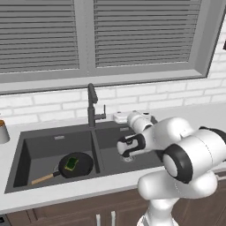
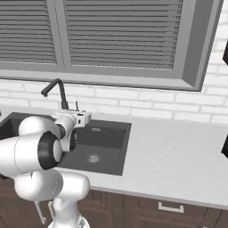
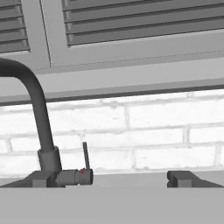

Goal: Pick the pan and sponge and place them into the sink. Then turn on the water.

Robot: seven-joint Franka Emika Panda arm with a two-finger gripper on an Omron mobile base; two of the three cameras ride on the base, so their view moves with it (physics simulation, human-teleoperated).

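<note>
The black pan (image 1: 78,165) lies in the left basin of the dark sink (image 1: 95,145), its wooden handle (image 1: 43,178) pointing front-left. The green and yellow sponge (image 1: 72,163) rests inside the pan. My gripper (image 1: 119,116) (image 2: 83,116) (image 3: 111,179) hovers over the back rim of the right basin (image 2: 100,140), just right of the tap (image 1: 92,106) (image 2: 57,91) (image 3: 41,127). It faces the brick wall and stands open and empty. The tap's thin lever (image 3: 85,155) stands upright just inside the left fingertip (image 3: 41,178). No water runs from the spout.
A grey canister (image 1: 2,131) stands on the counter left of the sink. Behind the tap are a white brick wall (image 3: 153,131) and a window sill (image 1: 101,79). A wide stretch of counter (image 2: 178,151) lies right of the sink, with a dark object (image 2: 225,147) at its edge.
</note>
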